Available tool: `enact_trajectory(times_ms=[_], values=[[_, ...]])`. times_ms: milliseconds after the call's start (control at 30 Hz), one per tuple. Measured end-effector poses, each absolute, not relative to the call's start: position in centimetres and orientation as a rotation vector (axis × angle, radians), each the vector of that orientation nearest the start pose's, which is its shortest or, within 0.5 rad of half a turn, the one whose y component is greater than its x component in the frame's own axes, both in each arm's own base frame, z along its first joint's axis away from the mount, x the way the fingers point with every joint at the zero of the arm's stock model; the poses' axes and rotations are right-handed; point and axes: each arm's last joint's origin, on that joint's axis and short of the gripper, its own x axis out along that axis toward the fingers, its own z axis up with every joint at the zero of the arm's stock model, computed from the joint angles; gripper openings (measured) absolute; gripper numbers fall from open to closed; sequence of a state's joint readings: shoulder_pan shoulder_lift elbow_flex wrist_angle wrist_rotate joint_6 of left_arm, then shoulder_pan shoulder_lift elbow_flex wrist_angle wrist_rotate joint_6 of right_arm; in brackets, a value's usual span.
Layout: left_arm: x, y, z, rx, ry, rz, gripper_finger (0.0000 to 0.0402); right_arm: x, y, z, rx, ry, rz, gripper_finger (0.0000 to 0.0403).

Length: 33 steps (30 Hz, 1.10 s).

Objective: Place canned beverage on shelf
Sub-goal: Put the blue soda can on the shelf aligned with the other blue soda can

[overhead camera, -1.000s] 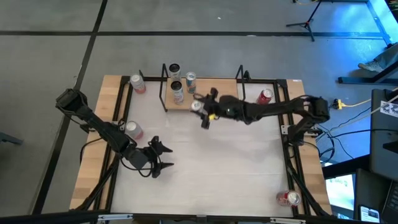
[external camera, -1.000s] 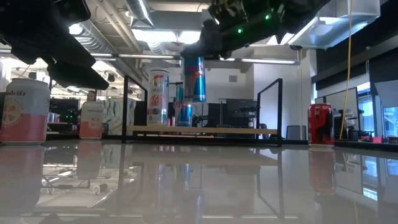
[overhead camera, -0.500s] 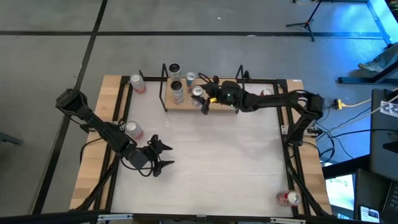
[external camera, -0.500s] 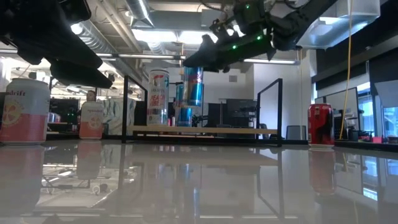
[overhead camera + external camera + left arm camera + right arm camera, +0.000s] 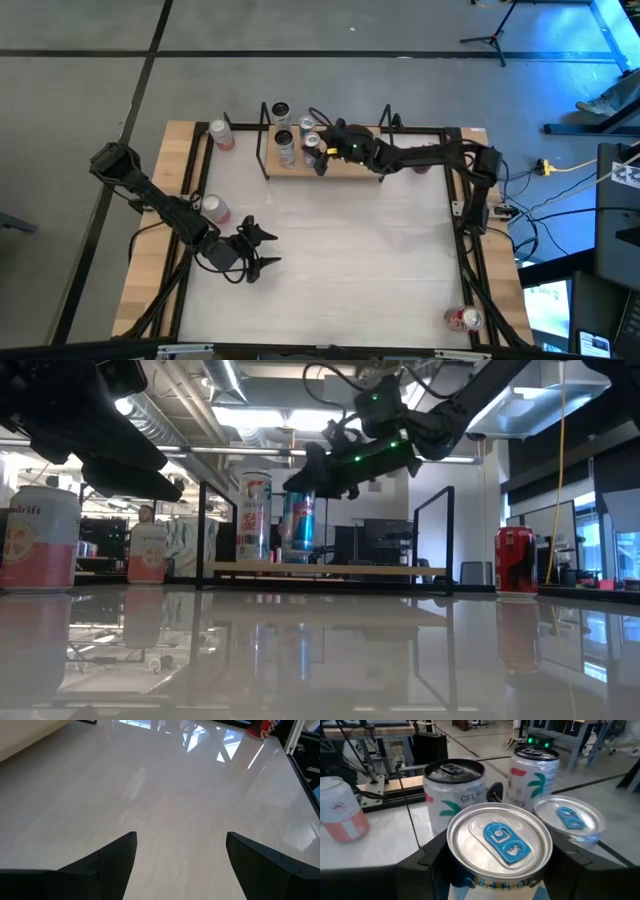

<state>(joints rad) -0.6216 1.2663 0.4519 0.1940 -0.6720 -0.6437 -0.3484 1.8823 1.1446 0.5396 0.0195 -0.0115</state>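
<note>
Can in play: a blue-and-silver can (image 5: 299,520) with a blue pull tab (image 5: 502,840) was clamped between the fingers of the right hand (image 5: 322,152), out over the shelf (image 5: 355,170) at the far edge of the tabletop (image 5: 330,260).
Height: in the low view its base looked level with the shelf board (image 5: 340,570) or a touch above; I could not tell whether it was down yet.
Neighbours: two white cans (image 5: 454,790) and (image 5: 532,775) stood just behind it and another blue-tabbed top (image 5: 568,817) sat just beside it, so the slot was tight.
How to finish well: my call was to keep the can upright, lower it straight until the base sat flat on the wood, let go only then, and pull the fingers back along the way in so they did not clip the cans behind.
Risk: I judged that a sideways nudge could topple a neighbour, or that a base set down tilted could rock.
Left hand: the left hand (image 5: 180,862) hung spread and empty over bare tabletop, well apart from the shelf.
Writing, white cans: "CELSIUS" was partly legible on the nearer white can.
Writing, held can: its rim read "8.4 FL OZ".
Writing, elsewhere: a pink-and-white can (image 5: 38,540) at the near left read "drift"; a red can (image 5: 515,560) stood at the right, its script too small to read there.
</note>
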Motion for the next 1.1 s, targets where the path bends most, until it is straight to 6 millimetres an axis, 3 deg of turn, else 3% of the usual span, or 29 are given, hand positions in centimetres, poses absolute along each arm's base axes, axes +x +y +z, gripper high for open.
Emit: enact_trajectory(times_ms=[1100], values=[[19.4, -11.7, 16.6, -0.261, 0.455, 0.194, 0.0297, 40.7, -14.8, 19.5, 0.010, 0.224, -0.377, 0.0263]])
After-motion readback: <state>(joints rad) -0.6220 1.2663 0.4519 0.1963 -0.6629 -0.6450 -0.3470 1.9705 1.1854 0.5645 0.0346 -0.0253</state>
